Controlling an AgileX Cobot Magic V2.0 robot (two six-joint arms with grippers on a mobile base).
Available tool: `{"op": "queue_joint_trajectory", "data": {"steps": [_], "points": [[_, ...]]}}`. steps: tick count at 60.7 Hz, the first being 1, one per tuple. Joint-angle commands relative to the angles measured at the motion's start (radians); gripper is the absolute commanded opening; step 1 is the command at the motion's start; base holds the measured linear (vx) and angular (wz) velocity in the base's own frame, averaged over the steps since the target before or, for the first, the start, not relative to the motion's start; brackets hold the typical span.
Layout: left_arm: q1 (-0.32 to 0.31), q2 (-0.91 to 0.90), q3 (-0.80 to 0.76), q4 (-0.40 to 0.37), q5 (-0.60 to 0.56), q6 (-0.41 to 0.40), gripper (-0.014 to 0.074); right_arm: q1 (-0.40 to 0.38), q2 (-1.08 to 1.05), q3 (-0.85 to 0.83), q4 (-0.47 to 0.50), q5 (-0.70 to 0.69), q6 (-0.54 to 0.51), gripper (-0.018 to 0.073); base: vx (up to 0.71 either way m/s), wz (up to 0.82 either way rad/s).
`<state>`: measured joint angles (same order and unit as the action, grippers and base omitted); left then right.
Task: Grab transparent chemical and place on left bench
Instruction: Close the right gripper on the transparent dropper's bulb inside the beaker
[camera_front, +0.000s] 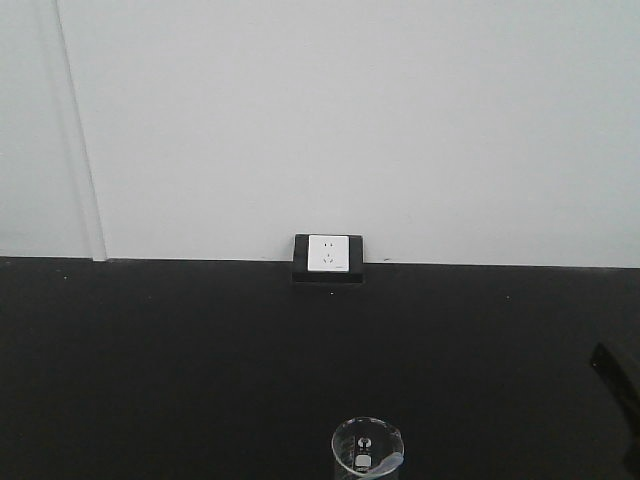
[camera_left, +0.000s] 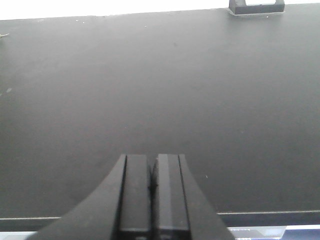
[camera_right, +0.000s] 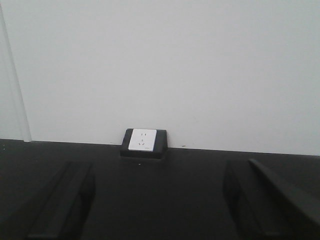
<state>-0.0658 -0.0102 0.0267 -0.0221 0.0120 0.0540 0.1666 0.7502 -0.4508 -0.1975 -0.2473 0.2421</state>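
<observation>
beaker (camera_front: 367, 452) upright, open benchtop (camera_front: 150, 350) around — left gripper (camera_left: 153, 161) pressed together | right gripper (camera_right: 159, 172) spread wide

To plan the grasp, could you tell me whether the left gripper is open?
No, the left gripper has its fingers pressed together, with nothing between them.

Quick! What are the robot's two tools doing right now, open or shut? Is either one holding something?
Left tool: closed, holding nothing.
Right tool: open wide, holding nothing.
</observation>
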Motion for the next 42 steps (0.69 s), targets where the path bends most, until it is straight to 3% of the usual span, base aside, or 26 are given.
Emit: {"op": "queue_joint_trajectory", "data": {"steps": [1,10,19,42], "points": [[-0.002,-0.019,0.016,-0.001,-0.078,-0.008,-0.0003,0.023,0.075,-0.039,-0.07,-0.189,0.032,0.0584,0.0,0.0],[-0.002,-0.019,0.016,-0.001,-0.078,-0.008,-0.0003,0.1,0.228,-0.039,-0.191,-0.358,0.089,0.056,0.0,0.0],[-0.002,-0.019,0.016,-0.001,-0.078,-0.008,-0.0003,0.148,0.407,-0.039,-0.208,-0.466,0.093,0.0552,0.0,0.0],[-0.002,-0.019,0.016,-0.001,-0.078,-0.008,-0.0003,0.154,0.795,-0.039,-0.279,-0.853,0.079,0.0552,0.0,0.0]]}}
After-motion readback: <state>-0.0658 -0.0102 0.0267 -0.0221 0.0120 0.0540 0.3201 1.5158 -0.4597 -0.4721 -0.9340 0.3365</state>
